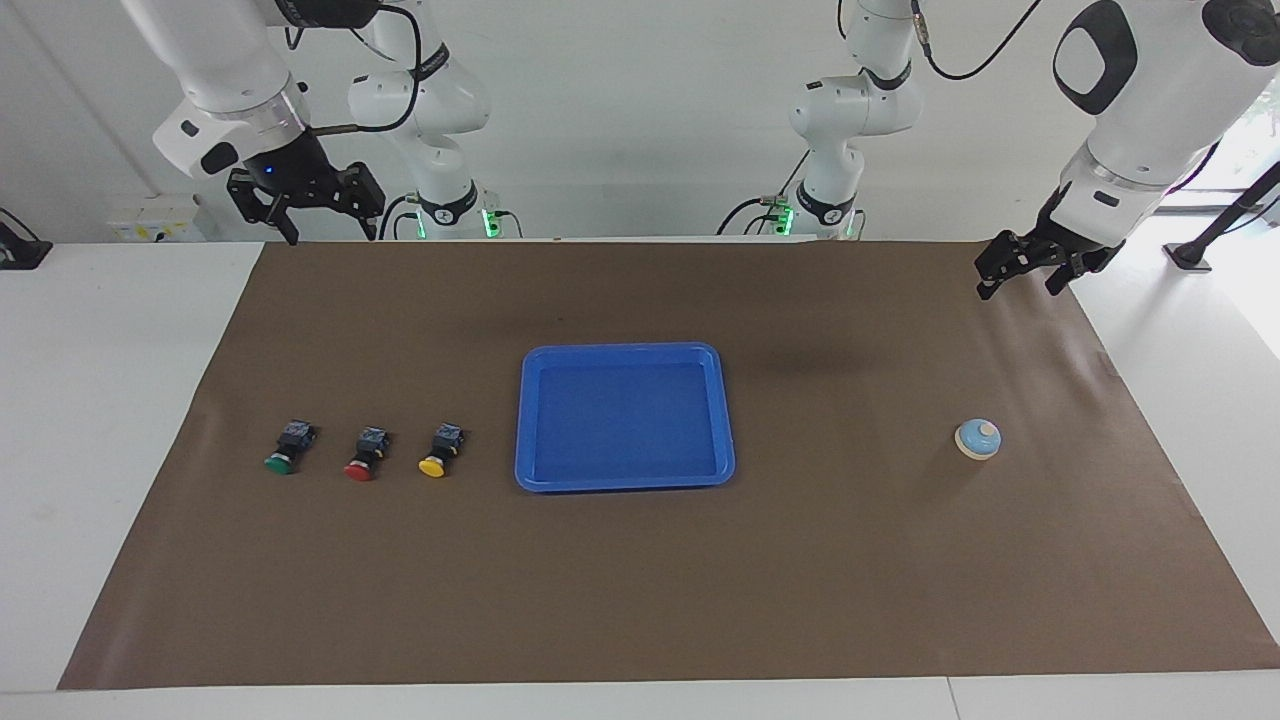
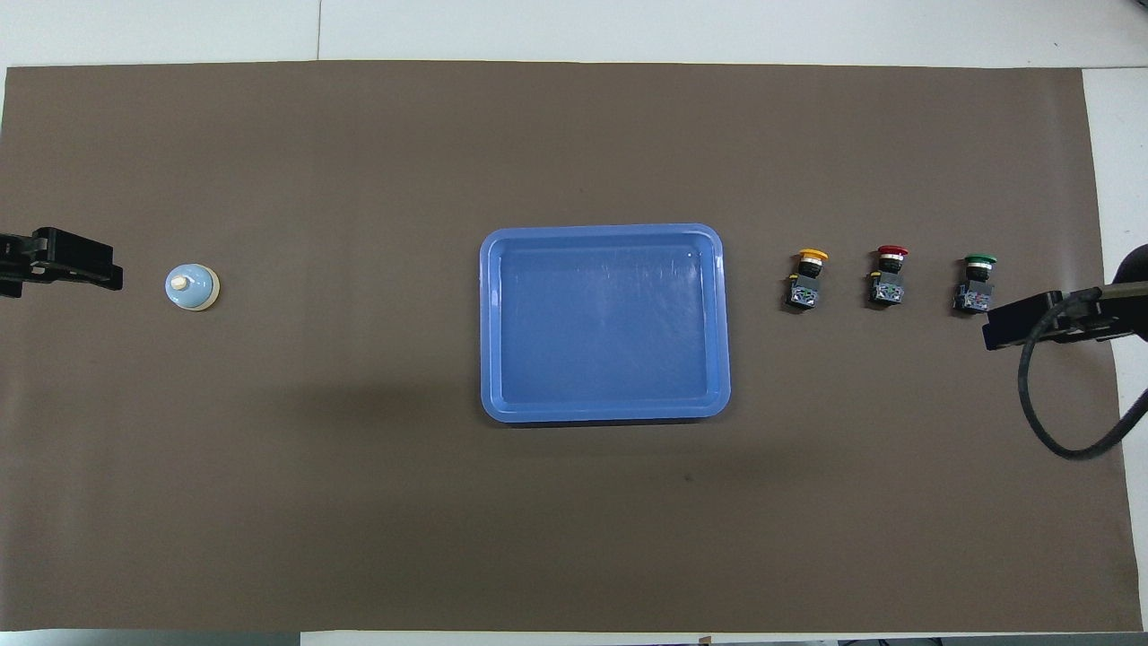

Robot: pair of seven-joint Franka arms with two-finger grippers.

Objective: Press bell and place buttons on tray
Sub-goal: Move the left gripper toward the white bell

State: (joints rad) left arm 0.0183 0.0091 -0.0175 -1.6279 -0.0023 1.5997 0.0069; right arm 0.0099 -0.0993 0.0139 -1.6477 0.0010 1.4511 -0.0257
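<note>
Left tool [image 1: 1022, 272] and right tool [image 1: 330, 225] gape wide, holding nothing.

I see a white worktop [image 1: 120, 420] under a brown mat [image 1: 640, 600]; on the mat lie a blue tray [image 1: 625, 482], three buttons [image 1: 362, 453] and a bell [image 1: 977, 439].

Tray [image 1: 624, 472] between bell [image 1: 977, 439] and buttons [image 1: 362, 452].
</note>
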